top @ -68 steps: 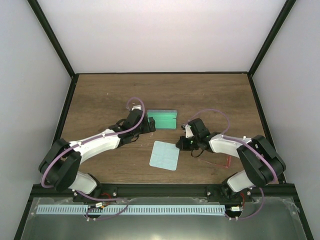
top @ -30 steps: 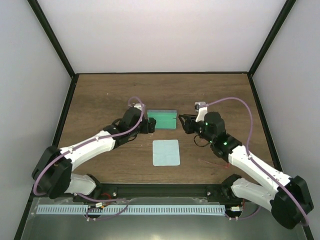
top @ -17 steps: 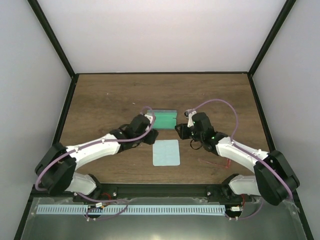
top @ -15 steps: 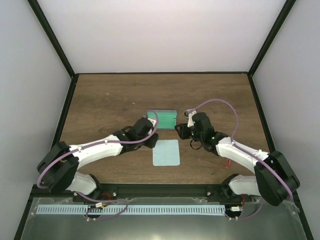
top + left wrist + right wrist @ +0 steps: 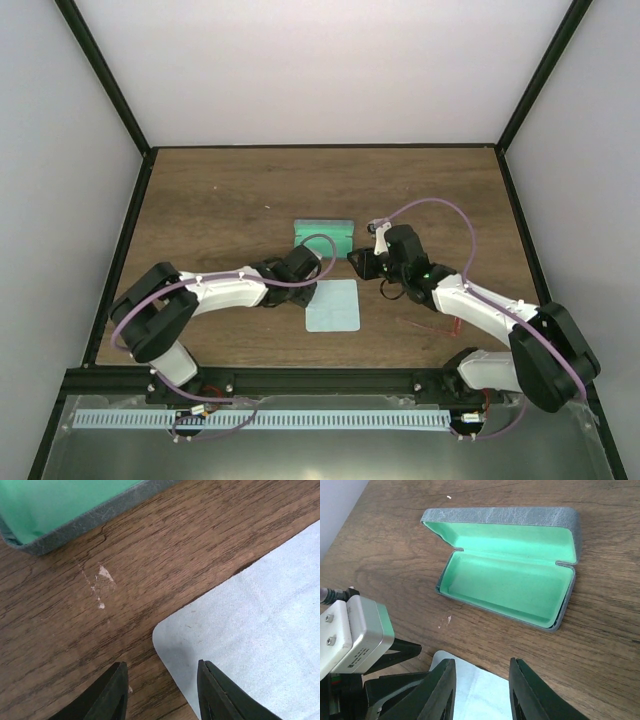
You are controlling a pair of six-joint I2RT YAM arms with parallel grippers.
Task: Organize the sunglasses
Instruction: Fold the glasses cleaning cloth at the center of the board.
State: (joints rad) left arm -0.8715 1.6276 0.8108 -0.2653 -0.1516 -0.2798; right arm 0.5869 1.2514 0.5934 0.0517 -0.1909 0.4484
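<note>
Dark wood-grain table (image 5: 200, 200), scuffed pale near the open case (image 5: 520, 516), stands between white walls (image 5: 320, 70). The sunglasses (image 5: 453, 325) lie by the right forearm, right of the cloth (image 5: 333, 305). Left gripper (image 5: 161, 664) straddles the cloth's corner, half open and empty; right gripper (image 5: 481, 661) likewise grips nothing.

Partial views
We see sunglasses (image 5: 455, 323) only as faint red lines by the right arm (image 5: 482, 310); case (image 5: 60, 502) and cloth (image 5: 250, 640) run off the left wrist view.
</note>
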